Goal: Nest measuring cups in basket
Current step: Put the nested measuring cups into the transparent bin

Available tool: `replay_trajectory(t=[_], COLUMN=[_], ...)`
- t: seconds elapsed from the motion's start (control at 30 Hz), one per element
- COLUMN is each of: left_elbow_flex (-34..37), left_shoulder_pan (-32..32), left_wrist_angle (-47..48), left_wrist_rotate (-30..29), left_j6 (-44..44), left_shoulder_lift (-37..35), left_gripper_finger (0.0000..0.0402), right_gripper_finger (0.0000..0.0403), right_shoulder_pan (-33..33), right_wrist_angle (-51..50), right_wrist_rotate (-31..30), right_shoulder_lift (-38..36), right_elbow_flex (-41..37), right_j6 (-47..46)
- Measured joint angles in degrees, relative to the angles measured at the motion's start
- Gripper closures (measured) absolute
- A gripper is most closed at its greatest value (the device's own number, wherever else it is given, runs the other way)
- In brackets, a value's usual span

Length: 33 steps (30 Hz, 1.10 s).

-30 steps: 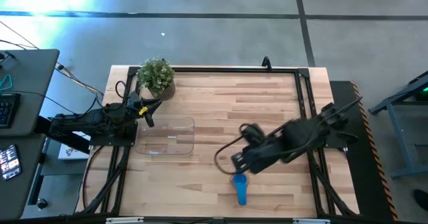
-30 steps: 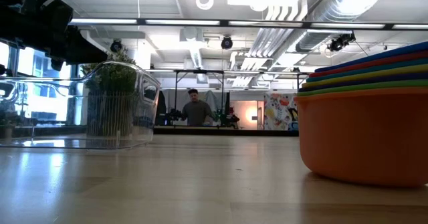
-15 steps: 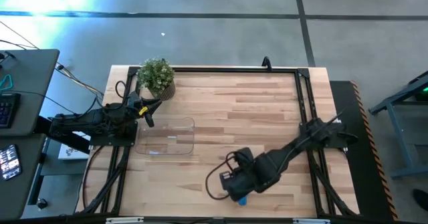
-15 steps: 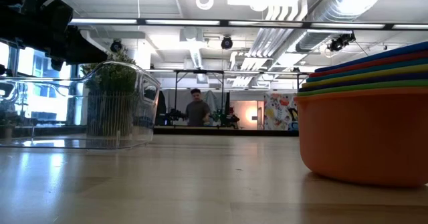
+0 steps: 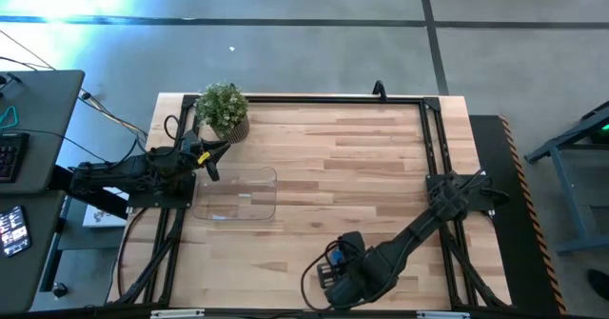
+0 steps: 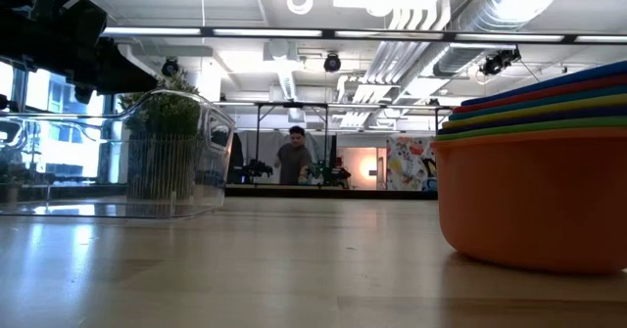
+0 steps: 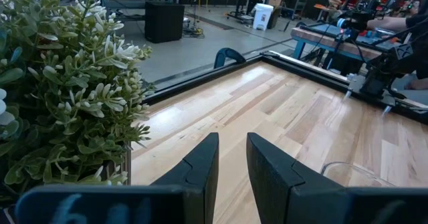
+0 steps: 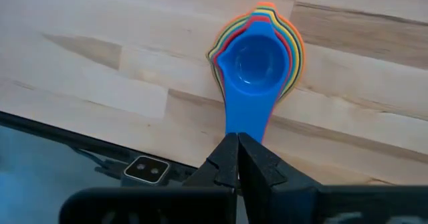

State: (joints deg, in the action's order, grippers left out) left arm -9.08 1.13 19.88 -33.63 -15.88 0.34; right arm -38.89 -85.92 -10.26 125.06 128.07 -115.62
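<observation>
The measuring cups point(image 8: 257, 57) sit nested in one stack, blue on top and orange at the bottom point(image 6: 529, 191). The stack rests on the orange cup's base near the table's front edge. The arm hides it in the high view. My right gripper point(image 8: 237, 140) point(image 5: 338, 279) is shut and points down over the free end of the blue handle point(image 8: 244, 120), above the stack. The clear basket point(image 5: 238, 195) point(image 6: 118, 157) stands at the left with nothing in it. My left gripper point(image 7: 231, 164) point(image 5: 211, 162) waits open at the basket's far left corner, nothing between its fingers.
A small potted plant point(image 5: 224, 109) point(image 7: 60, 83) stands at the far left corner, right beside my left gripper. Black frame rails point(image 5: 433, 157) run along the table's sides. Bare wood lies between the basket and the cups. A person point(image 6: 294, 157) moves in the room behind.
My right gripper has swung from the table's middle toward the near edge and come down, rolling as it went. It has stayed shut and now stands over the cups' handles, so the arm covers the stack in the high view. The cups have not moved.
</observation>
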Motion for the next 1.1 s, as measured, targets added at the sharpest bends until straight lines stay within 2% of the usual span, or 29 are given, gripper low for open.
replay_trajectory(t=[0.13, 0.27, 0.57, 0.9, 1.1], left_elbow_flex=[0.00, 0.00, 0.00, 0.00, 0.00], left_shoulder_pan=[-0.01, -0.02, 0.00, 0.00, 0.00], left_wrist_angle=[0.00, 0.00, 0.00, 0.00, 0.00], left_wrist_rotate=[0.00, 0.00, 0.00, 0.00, 0.00], left_j6=[-0.01, 0.00, -0.02, 0.00, -0.02], left_shoulder_lift=[0.00, 0.02, 0.01, 0.00, 0.00], left_gripper_finger=[0.0335, 0.0335, 0.0335, 0.0335, 0.0335], right_gripper_finger=[0.0399, 0.0380, 0.0297, 0.0241, 0.0175], right_shoulder_pan=[-0.53, -0.58, -1.00, -1.78, -1.78], right_wrist_angle=[0.12, 0.10, 2.47, 12.30, 13.83], right_wrist_rotate=[-0.04, -0.06, 1.69, 1.69, 1.27], right_shoulder_lift=[0.34, 0.34, 0.41, 0.48, 0.47], right_elbow_flex=[0.00, 0.00, -3.58, -10.62, -12.45], right_j6=[-0.08, -0.02, -2.64, -2.60, -2.39])
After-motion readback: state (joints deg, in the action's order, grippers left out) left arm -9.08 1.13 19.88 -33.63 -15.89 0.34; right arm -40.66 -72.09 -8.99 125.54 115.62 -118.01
